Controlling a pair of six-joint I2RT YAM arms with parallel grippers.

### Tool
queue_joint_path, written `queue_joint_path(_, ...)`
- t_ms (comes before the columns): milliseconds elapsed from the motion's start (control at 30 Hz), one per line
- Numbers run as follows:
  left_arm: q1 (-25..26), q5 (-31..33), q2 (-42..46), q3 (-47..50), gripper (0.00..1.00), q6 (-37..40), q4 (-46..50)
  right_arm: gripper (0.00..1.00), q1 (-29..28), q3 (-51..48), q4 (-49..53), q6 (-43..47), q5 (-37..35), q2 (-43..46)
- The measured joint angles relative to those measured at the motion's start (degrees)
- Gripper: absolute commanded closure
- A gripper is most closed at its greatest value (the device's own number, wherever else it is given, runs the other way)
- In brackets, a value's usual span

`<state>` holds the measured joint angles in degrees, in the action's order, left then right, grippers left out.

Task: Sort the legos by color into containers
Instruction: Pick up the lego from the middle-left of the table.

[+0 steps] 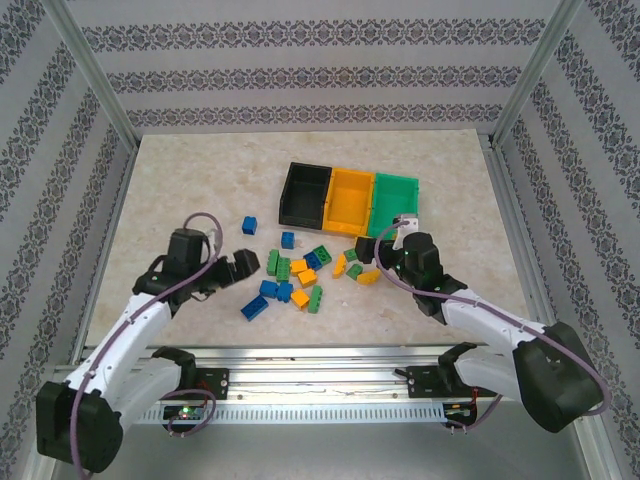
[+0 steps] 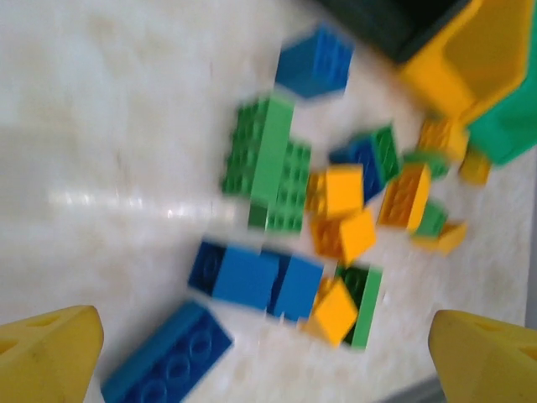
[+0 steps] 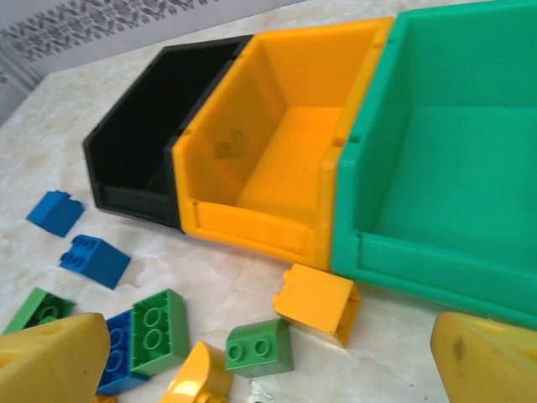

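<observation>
Over on the left, the left gripper hangs low over the pale marble-patterned table, jaws spread wide with nothing between them. From its wrist camera, the two yellow fingertips frame the near edge of the pile.

Just right of that gripper, a long blue studded brick lies at the near side. A lone blue brick sits farther back, apart from the heap.

Centre table now: the scattered plastic legos, blue, green and yellow-orange, lie loose on the tabletop. They form a cluster in front of the bins, some touching, some tipped over.

Behind and to the right stands the row of three joined open plastic containers. First comes the black bin, then the orange-yellow bin, then the green bin.

In the right wrist view, a yellow-orange sloped brick lies just in front of the seam between the orange-yellow and green bins. A small green brick sits beside it.

Far right, the right gripper hovers at the pile's right edge, near the green bin's front. Its jaws are wide apart and hold nothing.
</observation>
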<state>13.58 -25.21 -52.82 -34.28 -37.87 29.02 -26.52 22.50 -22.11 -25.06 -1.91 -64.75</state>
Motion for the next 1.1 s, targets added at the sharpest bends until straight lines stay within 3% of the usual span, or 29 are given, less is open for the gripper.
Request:
queue_joint_path(167,12.20,4.68,-7.58,-0.96,0.02,-2.12,8.61,0.02,0.00,0.02,0.07,-0.09,-1.95,-2.60)
queue_joint_path(400,22.23,14.16,-22.71,-9.29,0.07,-1.73,14.95,0.02,0.00,0.13,0.07,-0.24,-2.93,-2.75)
queue_joint_path(600,25.05,21.09,-32.24,-14.67,0.12,1.75,16.79,0.02,0.02,0.15,0.11,-0.24,-3.30,-2.71)
queue_joint_path(767,25.46,25.35,-32.96,-14.99,0.15,4.13,18.25,0.02,0.04,0.15,0.11,-0.26,-3.43,-2.54)
queue_joint_path(1100,25.51,25.70,-32.74,-13.35,0.32,5.53,16.15,0.02,0.15,0.15,0.61,-0.26,-3.91,-2.54)
